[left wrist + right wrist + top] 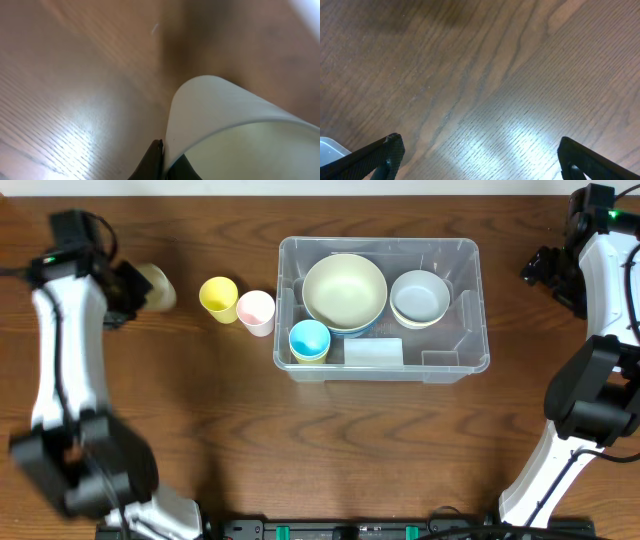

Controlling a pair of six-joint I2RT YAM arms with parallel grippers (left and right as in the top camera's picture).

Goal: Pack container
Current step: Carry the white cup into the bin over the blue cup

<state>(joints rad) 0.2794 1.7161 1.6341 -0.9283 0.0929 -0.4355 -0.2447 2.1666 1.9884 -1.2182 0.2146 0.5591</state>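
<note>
The clear plastic container (470, 330) stands at the table's middle. It holds a pale green bowl (345, 290), a grey-white bowl (419, 297), a blue cup (309, 340) and its pale label (374, 351). A yellow cup (218, 297) and a pink cup (256, 310) stand just left of it. My left gripper (135, 288) is at the far left, shut on the rim of a cream cup (158, 286), which fills the lower right of the left wrist view (225, 115), tilted above the table. My right gripper (477, 160) is open and empty over bare wood at the far right.
A corner of the container shows at the lower left of the right wrist view (327, 147). The arm bases stand along the front edge at both sides.
</note>
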